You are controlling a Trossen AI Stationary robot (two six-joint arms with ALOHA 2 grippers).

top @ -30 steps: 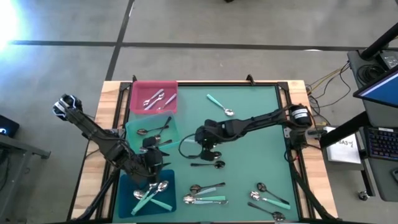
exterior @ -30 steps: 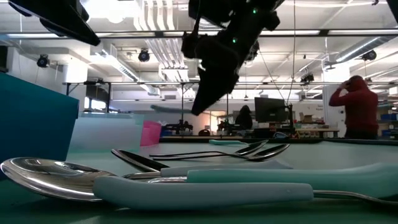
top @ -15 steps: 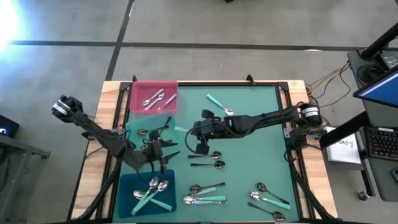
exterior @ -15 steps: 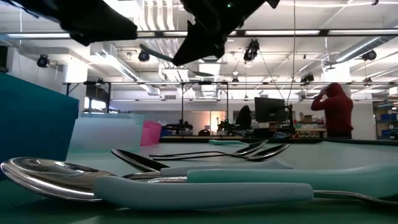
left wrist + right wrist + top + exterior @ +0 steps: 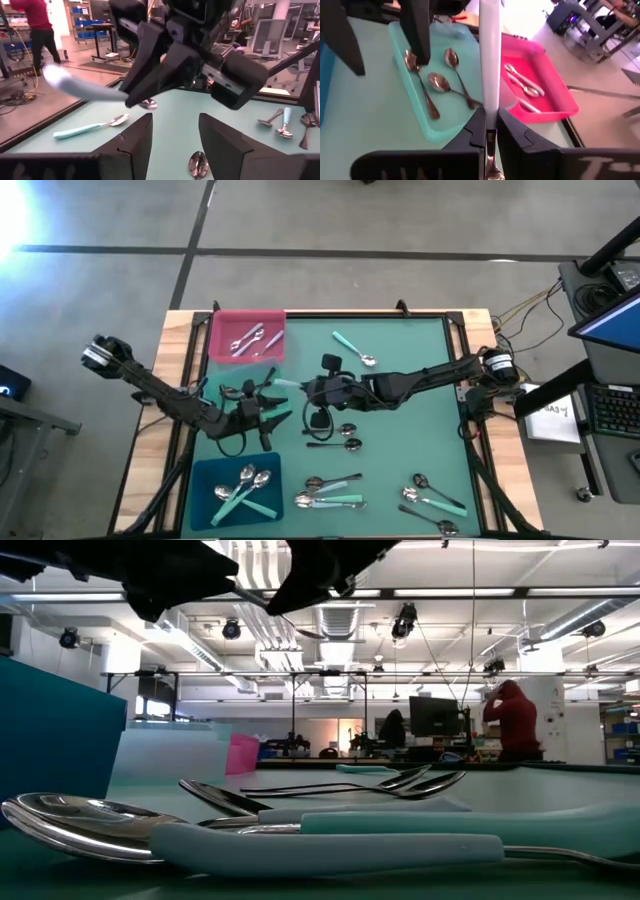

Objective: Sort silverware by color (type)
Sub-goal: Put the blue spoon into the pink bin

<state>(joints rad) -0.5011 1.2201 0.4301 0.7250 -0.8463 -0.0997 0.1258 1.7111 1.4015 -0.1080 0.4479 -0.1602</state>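
My right gripper (image 5: 308, 390) is shut on a whitish-handled spoon (image 5: 288, 384) and holds it in the air beside the green tray (image 5: 222, 388). The pale handle (image 5: 489, 70) runs straight out past the fingers. My left gripper (image 5: 262, 408) is open and empty, hovering over the green tray's near right corner, facing the right gripper. Its fingers (image 5: 134, 145) show a modest gap. The green tray holds dark-handled spoons (image 5: 422, 95), the pink tray (image 5: 247, 337) silver ones, and the blue tray (image 5: 237, 488) teal-handled ones. My right gripper pinches the spoon between its two fingers on the handle's end (image 5: 489, 117) next to the bowl (image 5: 148, 104). The fingers come roughly level from the table's right, along the spoon. The spoon is lifted clear, and its handle (image 5: 75, 87) points toward the table's left.
More silverware lies loose on the green mat: a teal-handled spoon (image 5: 352, 350) near the far edge, two dark-handled spoons (image 5: 336, 437) below the right gripper, a cluster (image 5: 330, 492) near the front, and others (image 5: 430, 498) at the near right. A person (image 5: 515, 720) stands in the room beyond.
My right gripper rose from the mat and moved toward the table's left, lifting the whitish-handled spoon clear. My left gripper moved from above the blue tray toward the far edge and now hovers over the green tray.
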